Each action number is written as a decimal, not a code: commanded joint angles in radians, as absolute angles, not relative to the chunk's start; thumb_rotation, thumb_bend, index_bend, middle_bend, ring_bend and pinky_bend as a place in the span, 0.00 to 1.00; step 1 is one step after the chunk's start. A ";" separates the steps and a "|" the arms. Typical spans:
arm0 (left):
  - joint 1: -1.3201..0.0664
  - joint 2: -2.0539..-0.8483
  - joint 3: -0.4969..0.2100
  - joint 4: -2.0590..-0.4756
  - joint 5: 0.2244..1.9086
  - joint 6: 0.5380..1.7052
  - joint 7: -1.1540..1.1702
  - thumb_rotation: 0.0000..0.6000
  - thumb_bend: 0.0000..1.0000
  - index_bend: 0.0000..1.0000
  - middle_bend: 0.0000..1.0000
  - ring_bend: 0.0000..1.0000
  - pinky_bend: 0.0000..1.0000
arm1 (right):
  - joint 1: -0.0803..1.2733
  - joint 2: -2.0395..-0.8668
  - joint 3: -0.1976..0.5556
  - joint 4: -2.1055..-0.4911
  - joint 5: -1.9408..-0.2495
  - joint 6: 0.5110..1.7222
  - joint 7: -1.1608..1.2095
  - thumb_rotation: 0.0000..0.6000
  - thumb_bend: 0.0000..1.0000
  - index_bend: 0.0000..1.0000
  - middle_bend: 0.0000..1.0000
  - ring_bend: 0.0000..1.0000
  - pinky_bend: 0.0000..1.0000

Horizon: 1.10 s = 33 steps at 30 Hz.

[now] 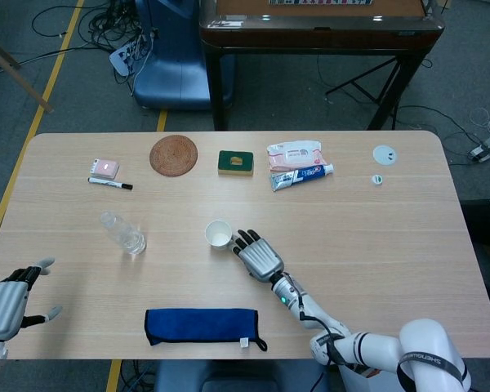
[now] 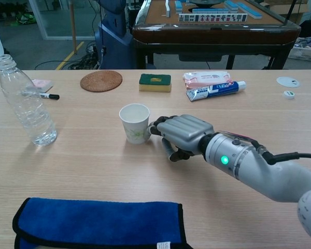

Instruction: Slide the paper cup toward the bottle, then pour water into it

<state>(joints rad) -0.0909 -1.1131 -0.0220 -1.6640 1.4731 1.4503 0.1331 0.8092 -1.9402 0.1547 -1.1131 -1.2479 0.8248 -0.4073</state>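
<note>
My left hand (image 1: pixel 4 304) sits off the table's front left corner, fingers spread and holding nothing; the picture edge cuts it off, and the chest view misses it altogether. Just inside the left edge stands the clear plastic bottle (image 2: pixel 26 104), ribbed, uncapped, upright, with a little water at the bottom. Near the front edge lies a blue cloth (image 2: pixel 101 223) with dark trim, soft and folded flat; its lower part is cropped in the chest view. Toward the middle of the table (image 1: pixel 376 245) stands the white paper cup (image 2: pixel 135 123), upright and open-mouthed, well apart from the bottle. My right hand (image 2: pixel 182 135), grey metal with black finger joints (image 2: pixel 154 127), lies palm down with its fingers curled, tips pressed against the cup's right side. It grips nothing. The underside of that hand is hidden from me.
</note>
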 commanded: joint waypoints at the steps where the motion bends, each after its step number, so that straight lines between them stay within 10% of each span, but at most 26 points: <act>1: -0.091 -1.113 -0.022 -1.664 1.473 1.450 0.133 1.00 0.00 0.22 0.36 0.34 0.57 | 0.818 -1.948 0.156 -1.102 -1.247 0.817 -0.408 1.00 1.00 0.23 0.10 0.02 0.12; 33: -0.094 -1.119 -0.019 -1.658 1.461 1.434 0.140 1.00 0.00 0.22 0.36 0.34 0.57 | 0.895 -2.015 0.178 -1.000 -1.259 0.765 -0.360 1.00 1.00 0.23 0.10 0.02 0.12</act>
<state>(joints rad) -0.0938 -1.1192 -0.0187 -1.6583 1.4616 1.4344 0.1401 0.8948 -2.0144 0.1781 -0.9999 -1.2581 0.7644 -0.3596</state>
